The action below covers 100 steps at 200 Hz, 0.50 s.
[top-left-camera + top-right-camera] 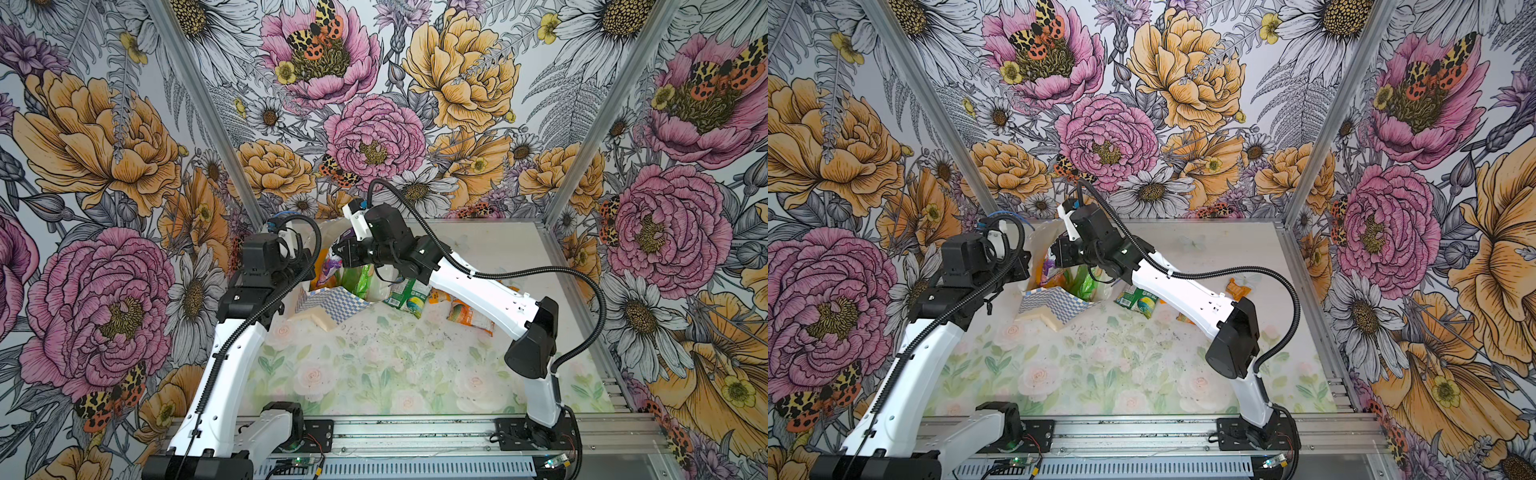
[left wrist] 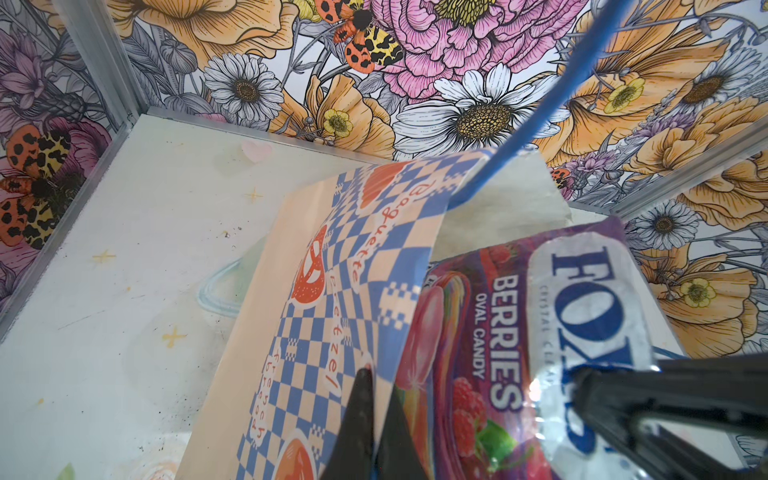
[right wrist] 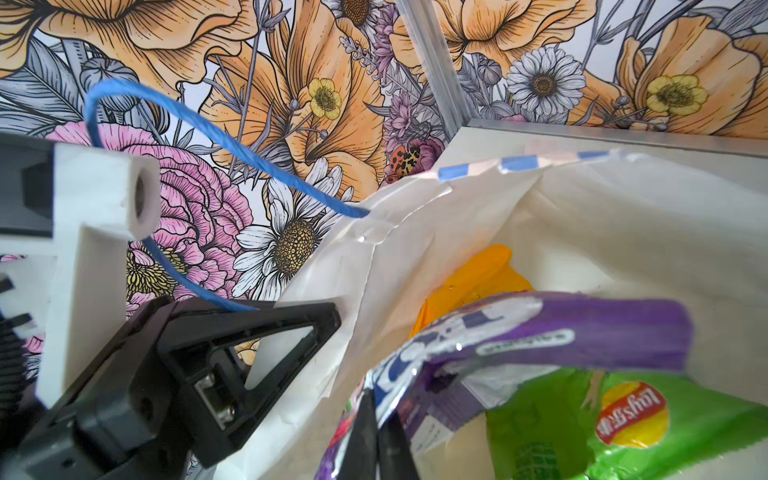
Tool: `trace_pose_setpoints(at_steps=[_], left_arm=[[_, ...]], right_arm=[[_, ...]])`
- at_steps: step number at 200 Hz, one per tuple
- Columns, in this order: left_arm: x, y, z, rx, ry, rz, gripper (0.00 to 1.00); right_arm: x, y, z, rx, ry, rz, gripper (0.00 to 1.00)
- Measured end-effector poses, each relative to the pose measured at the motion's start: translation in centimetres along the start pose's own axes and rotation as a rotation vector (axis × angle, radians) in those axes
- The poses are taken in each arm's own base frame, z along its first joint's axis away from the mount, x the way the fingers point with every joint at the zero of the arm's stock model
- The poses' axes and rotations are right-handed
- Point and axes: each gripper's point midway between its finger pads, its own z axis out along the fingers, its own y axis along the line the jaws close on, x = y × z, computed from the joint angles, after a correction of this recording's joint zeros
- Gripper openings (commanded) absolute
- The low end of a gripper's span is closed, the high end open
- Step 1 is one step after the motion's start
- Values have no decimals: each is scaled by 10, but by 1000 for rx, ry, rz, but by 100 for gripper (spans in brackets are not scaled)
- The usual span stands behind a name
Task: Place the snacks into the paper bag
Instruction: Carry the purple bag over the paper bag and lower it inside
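— Jaws?
— Both clamped. The left gripper [image 2: 372,407] pinches the paper bag [image 2: 332,291], printed "Baguette", "pretzel". The right gripper [image 3: 376,424] pinches the purple packet [image 3: 582,328], "BERRIES OVAL CANDY", over its mouth.
— Inside?
— One green Lay's bag [image 3: 673,432].

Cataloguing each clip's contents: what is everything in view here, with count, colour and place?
table: one, pale floral.
paper bag: one, cream with blue-white checks, standing on table's left side.
purple candy packet: one, purple-pink, at bag's mouth.
green chip bag: one, bright green, inside bag.
yellow-orange bag: one, inside bag.
green-white packet: one, on table right of bag.
orange-white packet: one, partly under right arm.
small orange sachet: one, beyond right arm.
left end effector: black, shut on bag's wall.
right end effector: black, shut on purple packet.
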Motion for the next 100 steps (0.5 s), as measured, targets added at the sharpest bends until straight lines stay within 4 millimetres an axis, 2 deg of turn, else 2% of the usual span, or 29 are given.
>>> trace_pose_setpoints(at_steps=[100], left_arm=[[0,0,0,0,0,0,0]], right_arm=[[22,-10,35,9,38,3,0]])
